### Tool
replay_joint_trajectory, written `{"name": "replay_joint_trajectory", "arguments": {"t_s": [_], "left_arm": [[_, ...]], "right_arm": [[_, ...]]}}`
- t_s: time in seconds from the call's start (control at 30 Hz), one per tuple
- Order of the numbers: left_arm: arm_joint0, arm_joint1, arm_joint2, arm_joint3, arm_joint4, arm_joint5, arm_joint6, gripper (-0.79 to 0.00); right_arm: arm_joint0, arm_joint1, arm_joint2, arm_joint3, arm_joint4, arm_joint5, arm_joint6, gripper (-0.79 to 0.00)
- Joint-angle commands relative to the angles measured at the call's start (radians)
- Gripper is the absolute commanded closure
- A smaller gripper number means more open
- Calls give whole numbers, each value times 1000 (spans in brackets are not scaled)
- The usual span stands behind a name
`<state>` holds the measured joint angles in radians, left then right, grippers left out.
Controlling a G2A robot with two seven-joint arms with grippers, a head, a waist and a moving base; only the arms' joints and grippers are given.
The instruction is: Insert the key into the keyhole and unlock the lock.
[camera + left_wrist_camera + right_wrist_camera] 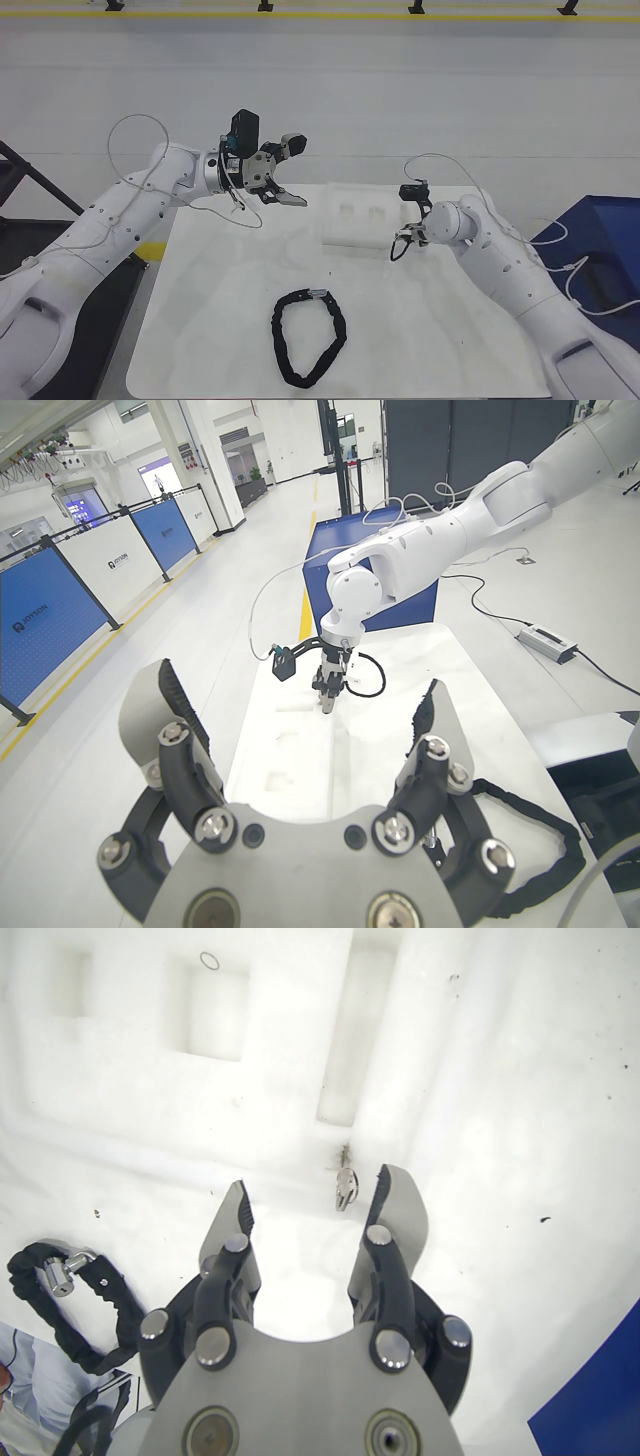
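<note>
White table — chain lock, foam block — pale hall floor, blue barriers

A recessed white foam block lies on the white table, a blue cabinet beyond

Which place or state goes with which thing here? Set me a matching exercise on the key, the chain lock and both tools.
Things:
1. key
2. chain lock
3. left tool
4. right tool

Places or states:
A. black, lying in a loop on the near part of the table
B. open, low over the foam block, with the key near one fingertip
C. small and silvery, on the white foam block
D. open and holding nothing, raised by the table's far corner

Pairs: 1-C, 2-A, 3-D, 4-B
</note>
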<state>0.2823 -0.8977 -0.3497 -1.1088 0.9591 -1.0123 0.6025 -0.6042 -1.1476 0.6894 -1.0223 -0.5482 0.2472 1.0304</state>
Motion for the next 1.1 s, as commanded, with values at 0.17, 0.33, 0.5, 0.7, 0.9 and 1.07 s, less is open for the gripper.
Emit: {"name": "replay_joint_trajectory", "arguments": {"t_s": [0.17,0.33,0.5,0.7,0.9,1.07], "left_arm": [[0,0,0,0,0,0,0,-785],[0,0,0,0,0,0,0,-785],[0,0,0,0,0,0,0,-785],[0,0,0,0,0,0,0,-785],[0,0,0,0,0,0,0,-785],[0,0,0,0,0,0,0,-785]], "right_arm": [[7,-17,-3,46,1,10,-12,-191],[17,-33,-11,85,-5,15,-22,-145],[32,-53,-26,133,-12,22,-30,-89],[47,-75,-35,178,-17,26,-46,0],[70,-79,-21,167,-32,39,-7,0],[77,-62,12,101,-57,58,73,0]]}}
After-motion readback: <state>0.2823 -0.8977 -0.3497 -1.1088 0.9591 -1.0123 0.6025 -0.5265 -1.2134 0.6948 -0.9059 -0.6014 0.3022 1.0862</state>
